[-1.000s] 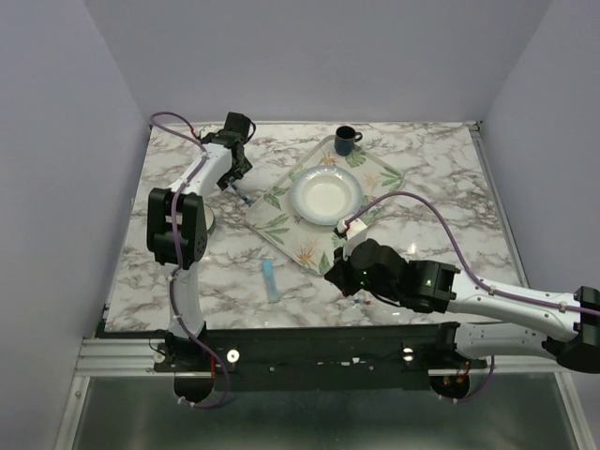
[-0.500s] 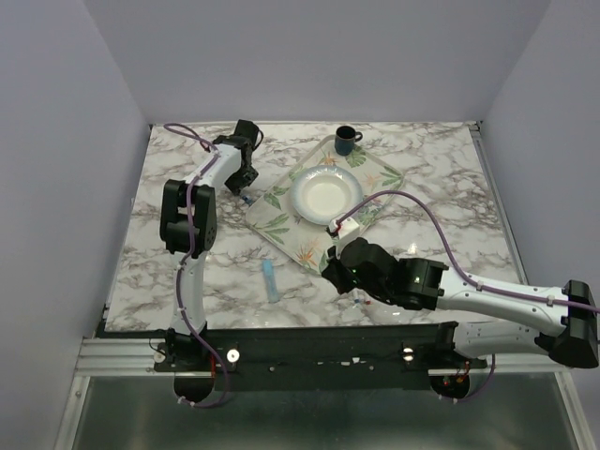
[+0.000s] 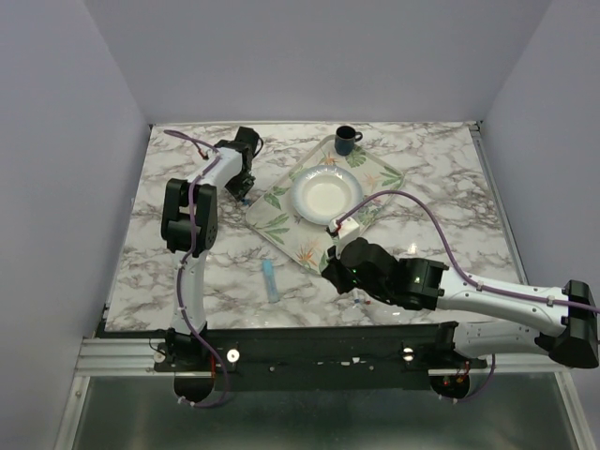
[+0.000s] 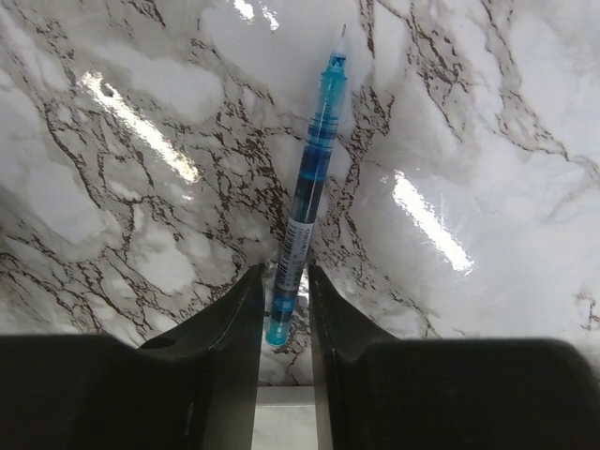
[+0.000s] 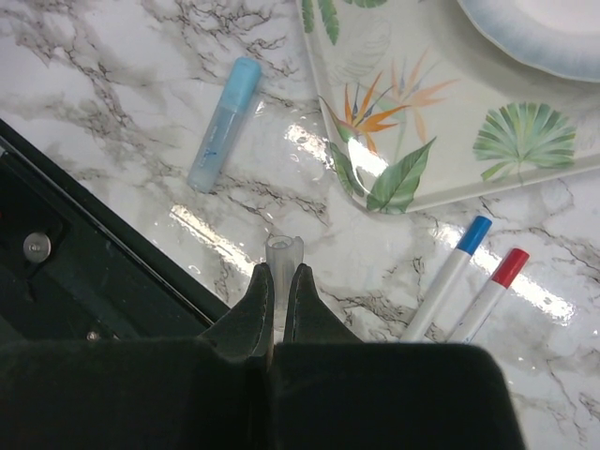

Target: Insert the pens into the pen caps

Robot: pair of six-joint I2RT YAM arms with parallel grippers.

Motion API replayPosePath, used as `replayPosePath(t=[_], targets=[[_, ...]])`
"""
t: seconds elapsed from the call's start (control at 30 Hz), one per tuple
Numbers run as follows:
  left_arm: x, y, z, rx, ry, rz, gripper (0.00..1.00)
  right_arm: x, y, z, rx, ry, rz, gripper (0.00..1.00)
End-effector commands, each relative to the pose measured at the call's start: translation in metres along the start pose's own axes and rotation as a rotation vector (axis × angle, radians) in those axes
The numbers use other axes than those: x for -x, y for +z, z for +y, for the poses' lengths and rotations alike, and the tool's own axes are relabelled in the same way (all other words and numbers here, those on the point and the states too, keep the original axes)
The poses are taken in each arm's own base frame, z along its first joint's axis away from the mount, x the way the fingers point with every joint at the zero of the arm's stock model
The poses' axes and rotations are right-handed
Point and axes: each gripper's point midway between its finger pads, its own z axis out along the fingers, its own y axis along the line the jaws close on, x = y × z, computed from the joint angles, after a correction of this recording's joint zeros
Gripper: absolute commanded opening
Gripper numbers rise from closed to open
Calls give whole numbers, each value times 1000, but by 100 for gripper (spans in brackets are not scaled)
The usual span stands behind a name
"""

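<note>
Compared with one second ago, the left arm has stretched farther over the tabletop (image 3: 431, 178). The left gripper (image 4: 284, 272) has narrowed around the thin blue pen (image 4: 314, 164). The right arm has shifted a little to the left, and the light-blue marker (image 5: 223, 124) lies where it lay.

The left arm reaches to the far left and points down just beside the left edge of the tray (image 3: 380, 173). The pen lies flat on the marble with its rear end between the fingers. I cannot tell if they already press it.

The right arm lies low across the near right. The right gripper (image 5: 280, 274) is clenched on a small clear cap (image 5: 284, 251), close to the tray's near corner.

In the top view the pen is hardly visible under the left gripper. Two white markers (image 5: 455, 279), one blue-ended and one red-ended, are cut off by the right gripper's body.
</note>
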Motion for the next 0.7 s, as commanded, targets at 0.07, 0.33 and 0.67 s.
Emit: replayPosePath(t=[0.07,0.33,0.67], targets=[[-17,22,18,84,5,23,21,16,-5,6,14,21,-42,1],[-9,-4,24,28,60,6,0,21,-11,7,12,52,-37,1],[26,-146,19,-306,275,-240,0,46,-13,9,-42,187,-71,1]])
